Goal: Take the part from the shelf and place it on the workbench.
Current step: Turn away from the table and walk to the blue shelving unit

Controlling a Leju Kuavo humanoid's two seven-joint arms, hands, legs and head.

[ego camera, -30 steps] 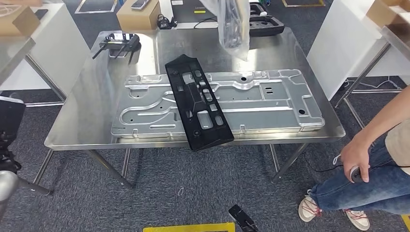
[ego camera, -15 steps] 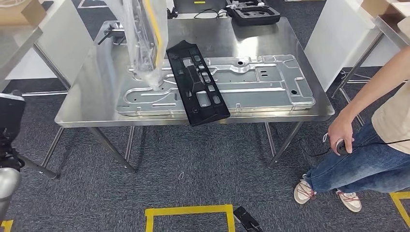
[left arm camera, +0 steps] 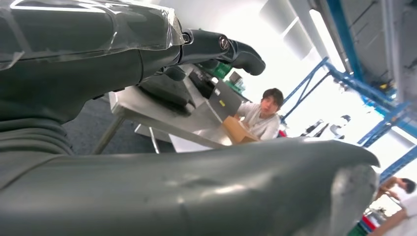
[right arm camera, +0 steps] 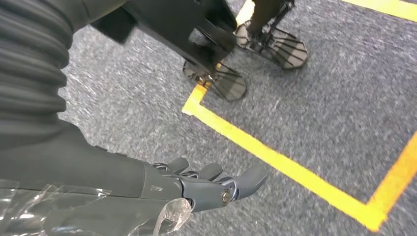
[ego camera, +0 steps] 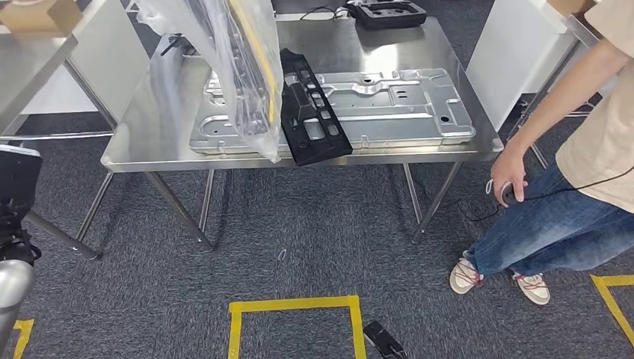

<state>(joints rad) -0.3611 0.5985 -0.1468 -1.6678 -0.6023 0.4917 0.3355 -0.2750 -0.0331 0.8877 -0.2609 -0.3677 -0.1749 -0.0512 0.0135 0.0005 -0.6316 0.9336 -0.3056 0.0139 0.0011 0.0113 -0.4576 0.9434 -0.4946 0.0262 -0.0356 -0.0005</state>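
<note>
Bag (ego camera: pixel 243 67): with the part inside, now hanging over the bench's (ego camera: pixel 463 142) left half; a second ago near its far edge.
Left hand (left arm camera: pixel 147 64): grip cannot be told.
Right hand (right arm camera: pixel 206 184): hanging, fingers extended, empty.
Meaning: part being drawn across the bench toward the robot.

The bagged part (ego camera: pixel 239 67) is cut off by the top edge.

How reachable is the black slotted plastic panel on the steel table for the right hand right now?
Probably not reachable yet. The right hand hangs low over grey carpet, and open floor lies between the robot and the steel table holding the black slotted plastic panel.
</note>
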